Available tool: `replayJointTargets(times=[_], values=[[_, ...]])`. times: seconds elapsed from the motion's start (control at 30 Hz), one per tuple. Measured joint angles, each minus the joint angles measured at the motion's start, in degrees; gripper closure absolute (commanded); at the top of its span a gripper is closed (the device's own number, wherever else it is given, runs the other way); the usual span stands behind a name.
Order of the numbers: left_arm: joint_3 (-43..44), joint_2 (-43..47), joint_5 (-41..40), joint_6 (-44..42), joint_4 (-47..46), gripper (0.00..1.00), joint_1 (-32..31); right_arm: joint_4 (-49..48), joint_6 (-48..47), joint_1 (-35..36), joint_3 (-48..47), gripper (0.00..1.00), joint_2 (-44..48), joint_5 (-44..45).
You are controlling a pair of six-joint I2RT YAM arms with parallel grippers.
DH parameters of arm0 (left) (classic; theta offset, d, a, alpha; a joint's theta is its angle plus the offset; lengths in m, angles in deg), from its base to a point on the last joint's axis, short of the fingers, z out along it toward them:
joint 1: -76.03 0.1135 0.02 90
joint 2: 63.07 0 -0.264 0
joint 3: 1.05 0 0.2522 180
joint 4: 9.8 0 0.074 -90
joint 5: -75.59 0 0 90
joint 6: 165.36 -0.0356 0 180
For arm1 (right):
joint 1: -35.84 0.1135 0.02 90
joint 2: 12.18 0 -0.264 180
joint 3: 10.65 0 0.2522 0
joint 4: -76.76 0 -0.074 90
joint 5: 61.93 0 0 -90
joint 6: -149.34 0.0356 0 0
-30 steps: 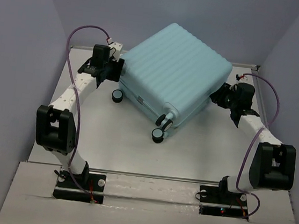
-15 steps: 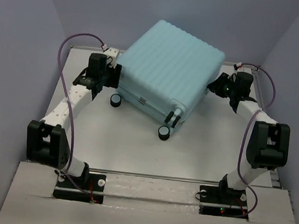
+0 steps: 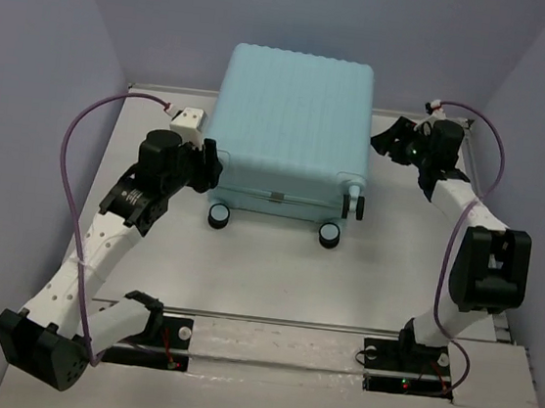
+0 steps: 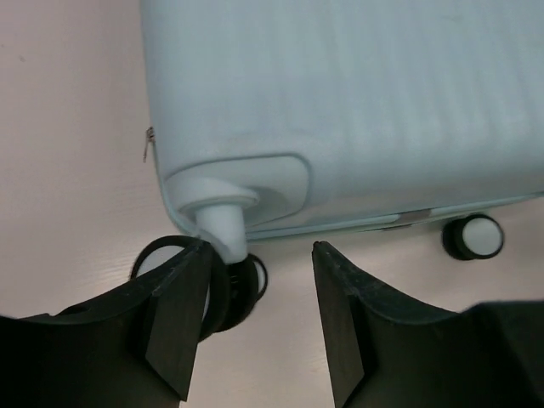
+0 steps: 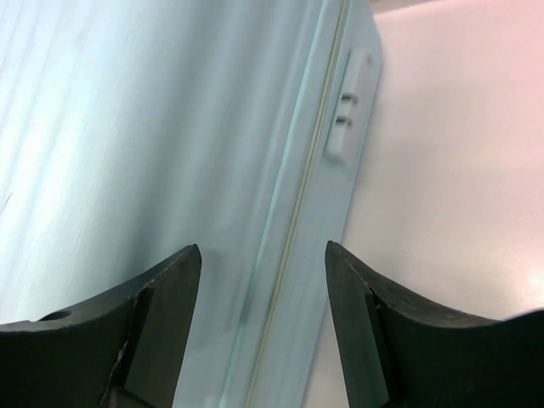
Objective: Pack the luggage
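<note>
The luggage point(image 3: 291, 127) has swung square; left gripper point(image 3: 209, 164) and right gripper point(image 3: 387, 144) gape, seemingly holding nothing.

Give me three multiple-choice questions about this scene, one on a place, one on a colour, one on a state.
1. The suitcase has its wheels toward: A the arms' bases; B the back wall; C straight up.
2. Its colour: A red; B pale blue; C black.
3. The suitcase is: A wide open; B half open; C closed.
Answers: 1 A, the wheels sit along its near edge. 2 B, it shows pale blue in every view. 3 C, the halves meet and no lining shows.
</note>
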Motion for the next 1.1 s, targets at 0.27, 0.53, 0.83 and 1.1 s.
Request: replayJointTargets(times=[0.27, 0.53, 0.83, 1.1], values=[[5.9, 1.6, 2.2, 6.1, -2.3, 0.17, -1.8, -8.6, 0.3, 3.7, 30.7, 0.87, 25.3, 1.3], [6.7, 2.3, 1.3, 12.7, -4.5, 0.13, -21.7, -17.1, 1.4, 4.4, 50.3, 0.65, 35.2, 1.7], [5.8, -15.6, 2.8, 17.6, -14.4, 0.01, -37.9, -25.3, 0.7, 4.4, 55.1, 0.53, 38.1, -0.9], [7.1, -26.8, 5.1, 19.1, -20.7, 0.01, -38.0, -27.1, -3.0, 4.4, 54.2, 0.58, 33.3, -3.4]])
